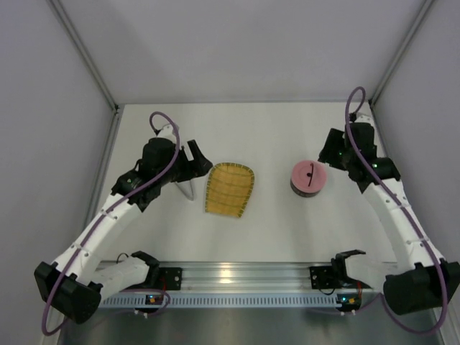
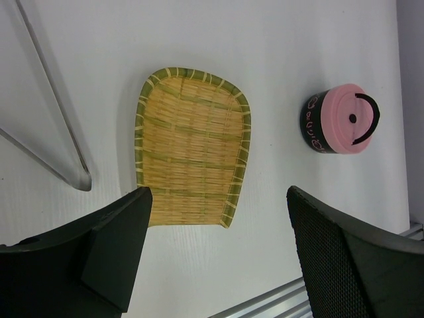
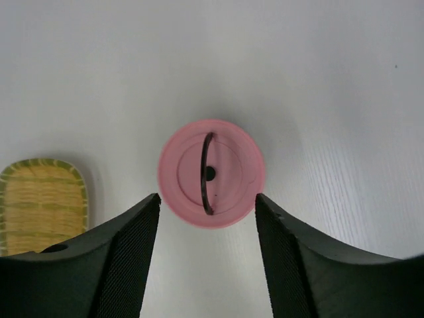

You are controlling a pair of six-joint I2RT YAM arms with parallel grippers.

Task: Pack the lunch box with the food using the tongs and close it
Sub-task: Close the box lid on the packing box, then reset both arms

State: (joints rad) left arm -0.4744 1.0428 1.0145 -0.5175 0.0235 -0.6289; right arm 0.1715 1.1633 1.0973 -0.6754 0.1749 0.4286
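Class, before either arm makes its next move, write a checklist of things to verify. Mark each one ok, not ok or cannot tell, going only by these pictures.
1. Lid seated flat on the lunch box: ok.
2. Right gripper open and holding nothing, with its fingers on either side of the lid: ok.
3. Left gripper open and holding nothing: ok.
4. Tongs lying on the table beside the yellow tray, free of both grippers: ok.
5. All food inside the lunch box: cannot tell. The lid hides the inside, though no food shows on the yellow tray.
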